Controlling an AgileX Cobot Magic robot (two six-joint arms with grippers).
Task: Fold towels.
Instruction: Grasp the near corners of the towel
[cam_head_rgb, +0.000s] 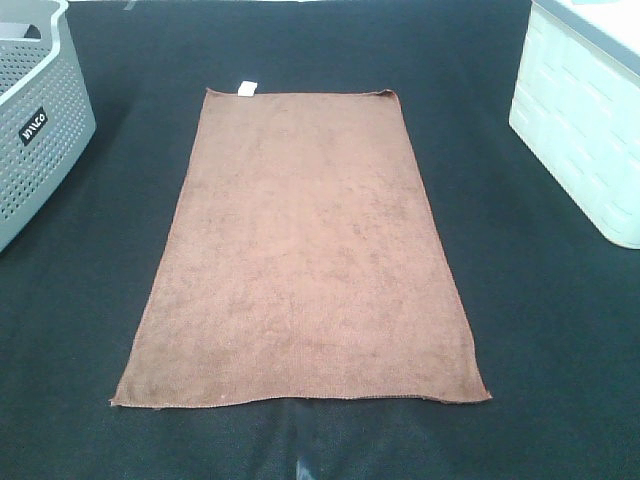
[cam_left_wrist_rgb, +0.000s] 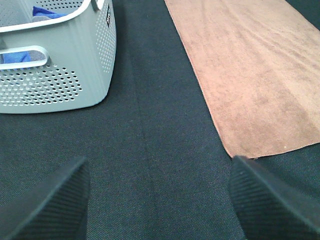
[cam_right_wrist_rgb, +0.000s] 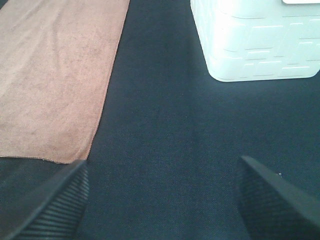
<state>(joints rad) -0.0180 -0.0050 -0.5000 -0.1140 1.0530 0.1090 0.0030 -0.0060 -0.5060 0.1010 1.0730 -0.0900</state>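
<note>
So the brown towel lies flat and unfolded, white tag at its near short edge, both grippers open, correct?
No: the exterior high view shows the white tag at the far short edge of the towel. Otherwise right: flat, unfolded, left gripper and right gripper open.

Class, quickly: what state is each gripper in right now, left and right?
Left gripper: open, fingers wide apart, holding nothing.
Right gripper: open, fingers wide apart, holding nothing.

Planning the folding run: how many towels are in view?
1: the brown towel lies flat on the black table. Something blue in the grey basket may be another.
</note>
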